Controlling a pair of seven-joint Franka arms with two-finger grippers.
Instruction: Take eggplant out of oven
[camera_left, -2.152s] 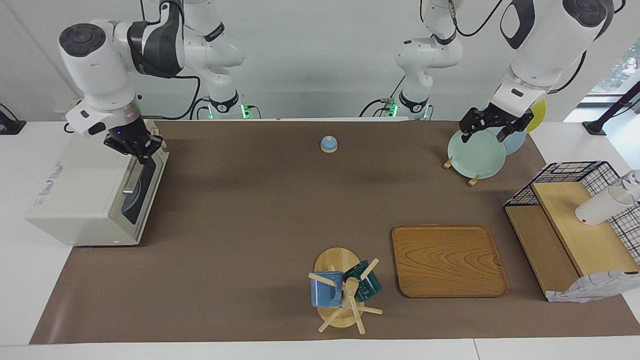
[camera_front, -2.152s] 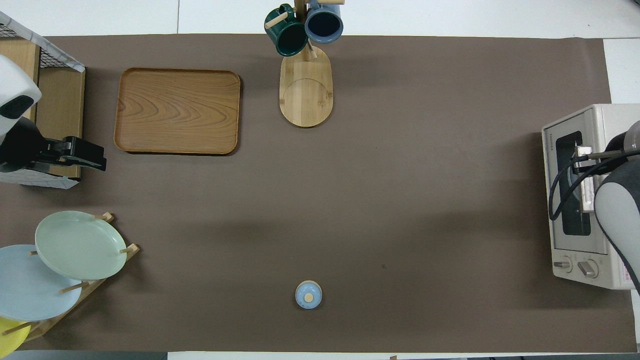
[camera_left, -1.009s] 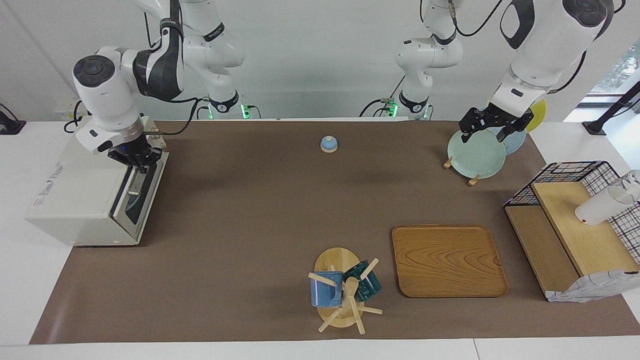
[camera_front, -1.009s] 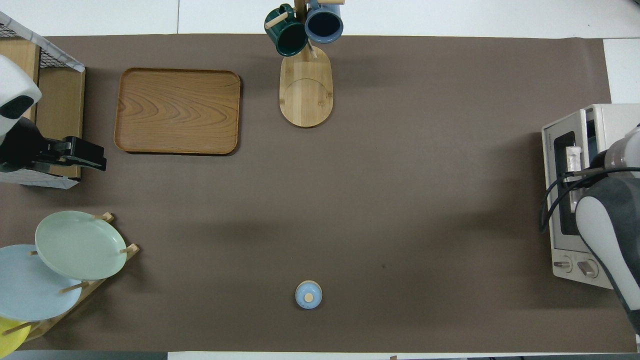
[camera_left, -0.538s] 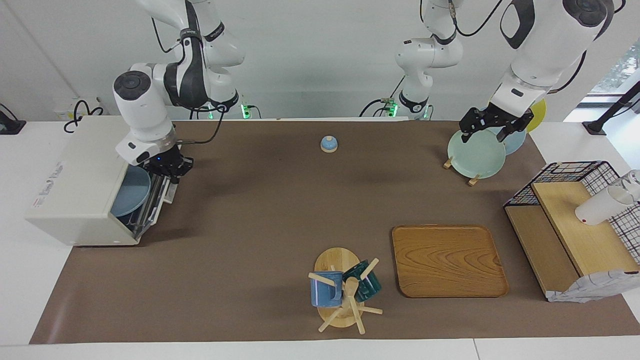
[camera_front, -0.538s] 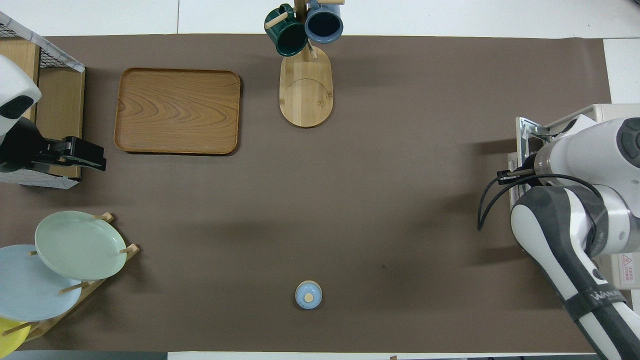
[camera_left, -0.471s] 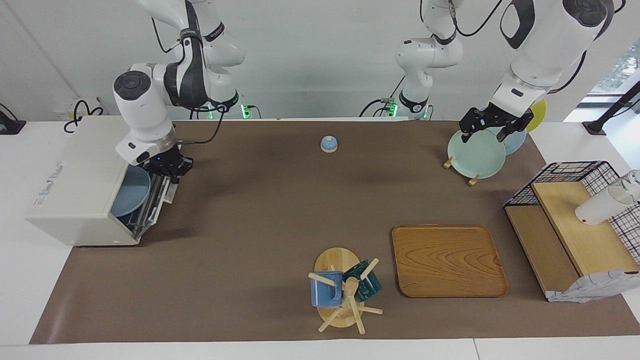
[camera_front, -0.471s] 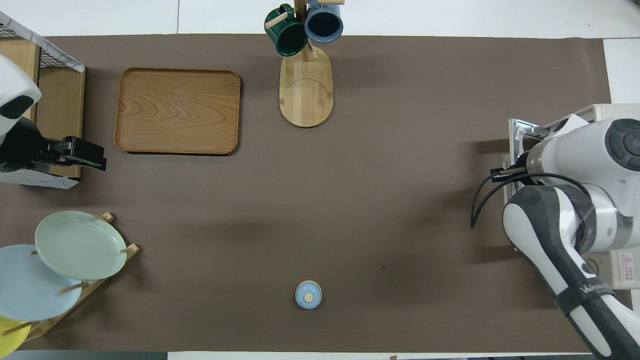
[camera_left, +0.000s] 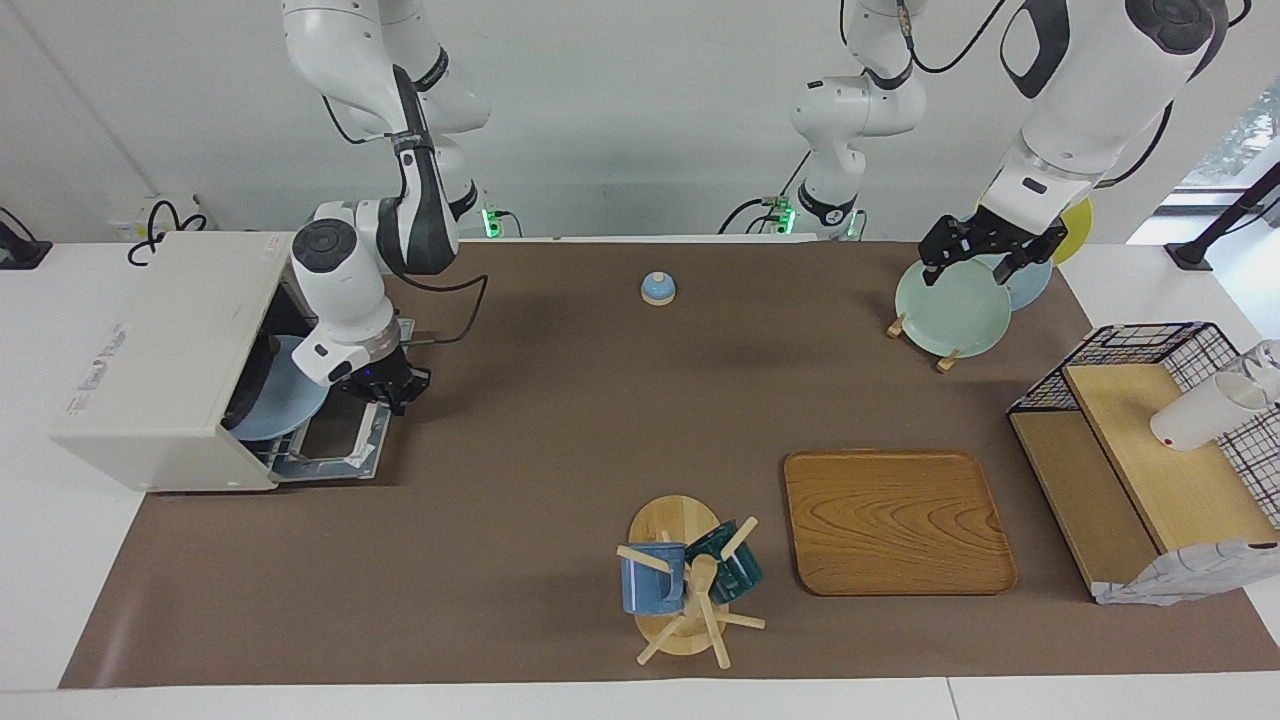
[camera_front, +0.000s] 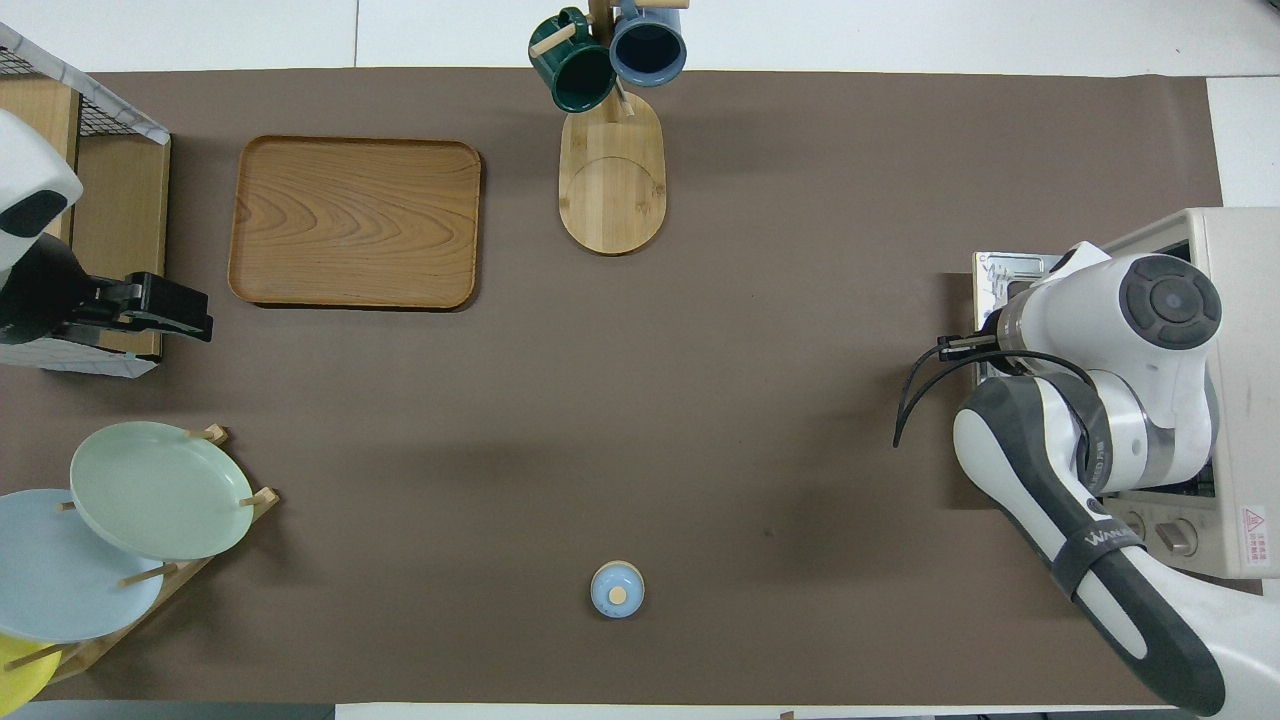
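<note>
Off-white and boxy, the toaster oven (camera_left: 165, 360) sits at the right arm's end of the brown-covered bench (camera_left: 560, 420), its glass door (camera_left: 345, 440) dropped down flat onto the bench in front of it. Inside the open cavity a pale blue round plate (camera_left: 280, 400) rests on the rack; the eggplant cannot be made out in either view, so whether it lies on that plate or deeper inside cannot be told. The right claw (camera_left: 385, 388) is down at the outer edge of the lowered door, closed tight where the door's handle would be, though the handle itself is hidden under it; in the overhead view the arm's wrist covers that spot. The left claw (camera_left: 985, 255) hangs beside the pale green round plate (camera_left: 950, 312) standing in a wooden plate rack (camera_front: 165, 580), its fingers spread wide and holding nothing, that arm waiting. Farther from the robots lie a rectangular wooden tray (camera_left: 898, 522) and a wooden mug tree (camera_left: 685, 590) carrying a blue mug (camera_left: 650, 580) and a dark green mug (camera_left: 730, 570). A small blue round lid with a wooden knob (camera_left: 657, 288) sits near the robots, mid-bench. A black wire basket shelf with wooden boards (camera_left: 1140, 450) stands at the left arm's end.
</note>
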